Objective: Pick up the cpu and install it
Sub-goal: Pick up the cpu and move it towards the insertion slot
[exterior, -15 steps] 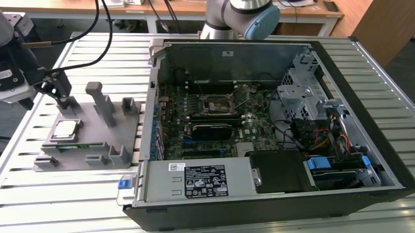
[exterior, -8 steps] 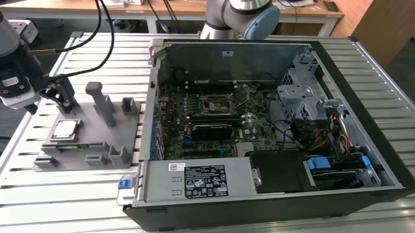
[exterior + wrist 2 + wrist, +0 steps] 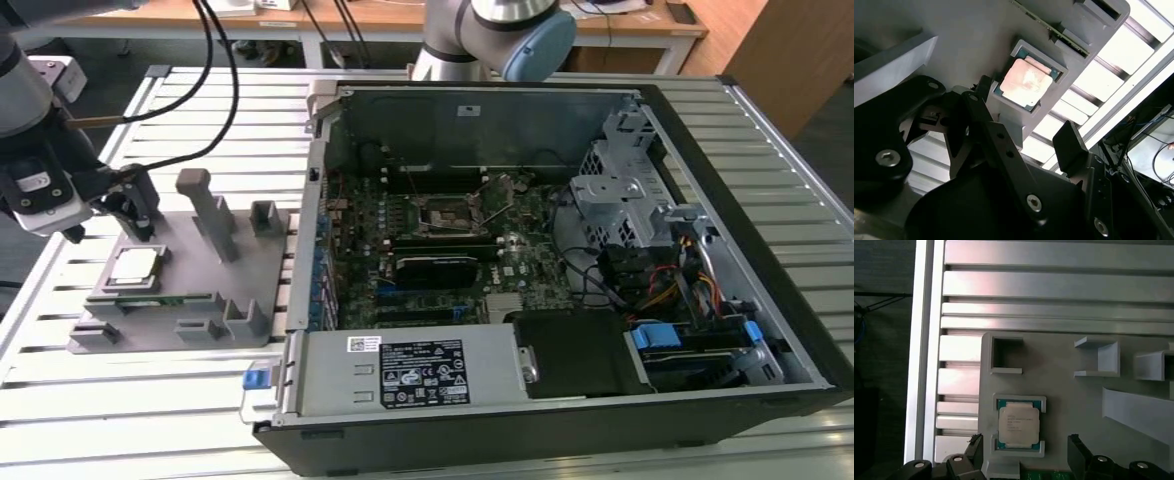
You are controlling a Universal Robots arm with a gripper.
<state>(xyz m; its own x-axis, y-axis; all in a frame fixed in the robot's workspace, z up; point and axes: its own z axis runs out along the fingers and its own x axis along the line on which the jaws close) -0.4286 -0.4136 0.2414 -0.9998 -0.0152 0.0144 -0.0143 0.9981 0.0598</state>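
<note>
- The flat, square, silver-topped cpu with a thin green edge lies in a square recess of the grey plastic fixture.
- The black gripper hangs just above that recess, jaws spread wide, holding nothing.

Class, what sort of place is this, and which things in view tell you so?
Probably a robotics lab or test bench for computer assembly: a slotted aluminium table carries an open computer case and a grey fixture holding the cpu, with a robot arm's open gripper hanging above it.
</note>
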